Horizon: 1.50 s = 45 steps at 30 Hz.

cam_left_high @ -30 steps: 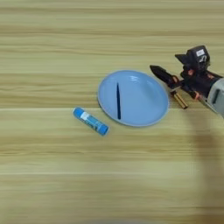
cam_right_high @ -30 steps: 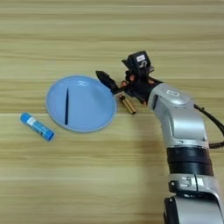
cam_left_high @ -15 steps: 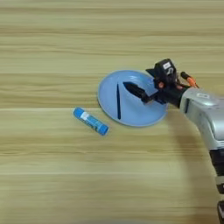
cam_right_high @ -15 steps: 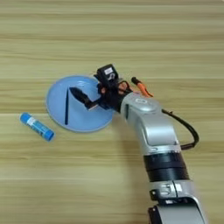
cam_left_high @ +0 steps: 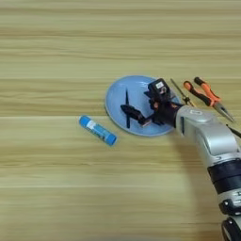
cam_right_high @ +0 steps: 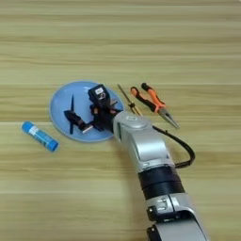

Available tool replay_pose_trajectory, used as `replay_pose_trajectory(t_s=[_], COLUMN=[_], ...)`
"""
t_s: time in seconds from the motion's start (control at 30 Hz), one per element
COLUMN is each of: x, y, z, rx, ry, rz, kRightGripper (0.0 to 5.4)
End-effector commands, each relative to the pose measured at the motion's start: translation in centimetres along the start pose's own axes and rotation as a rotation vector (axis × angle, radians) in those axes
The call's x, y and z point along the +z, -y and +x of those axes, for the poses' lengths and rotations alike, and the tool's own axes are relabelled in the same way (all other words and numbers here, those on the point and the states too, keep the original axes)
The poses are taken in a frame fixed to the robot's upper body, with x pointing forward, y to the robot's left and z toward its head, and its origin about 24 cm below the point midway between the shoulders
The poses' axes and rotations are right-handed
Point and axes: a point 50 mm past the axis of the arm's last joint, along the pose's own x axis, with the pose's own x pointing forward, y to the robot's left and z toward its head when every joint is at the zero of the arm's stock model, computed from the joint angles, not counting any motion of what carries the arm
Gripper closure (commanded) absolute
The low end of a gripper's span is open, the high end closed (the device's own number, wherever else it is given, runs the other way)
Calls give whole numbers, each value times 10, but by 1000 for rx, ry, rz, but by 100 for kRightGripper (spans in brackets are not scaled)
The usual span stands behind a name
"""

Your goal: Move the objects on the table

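Observation:
A round light-blue plate [cam_left_high: 141, 89] lies at mid-table with a thin black stick [cam_left_high: 127, 101] lying in it. My right gripper [cam_left_high: 137, 117] reaches in from the right and hovers low over the plate's near half. It is open, and its left fingertip sits over the stick's middle. Nothing shows between the fingers. Orange-handled pliers [cam_left_high: 207, 97] lie on the table right of the plate. A small thin screwdriver [cam_left_high: 181, 92] lies between the pliers and the plate's rim.
A blue glue stick [cam_left_high: 97, 130] lies on the wood to the left of the plate, tilted. My silver forearm [cam_right_high: 141, 146] runs from the bottom right up to the plate.
My gripper has swung left from beside the plate's right rim to over the plate, near the black stick. The pliers and screwdriver now show on the table behind it.

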Motion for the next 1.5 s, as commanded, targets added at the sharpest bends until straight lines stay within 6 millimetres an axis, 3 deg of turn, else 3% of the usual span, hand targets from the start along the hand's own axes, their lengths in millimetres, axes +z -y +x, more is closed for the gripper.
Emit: replay_pose_trajectory(t_s=[0.03, 0.33, 0.77, 1.5], x=[33, 26, 24, 9], y=[4, -9, -12, -4], z=[3, 14, 17, 23], rx=[-29, -2, -8, -7], ry=[101, 75, 52, -16], rz=[-65, -118, -198, -152], kRightGripper=[4, 4, 138, 351])
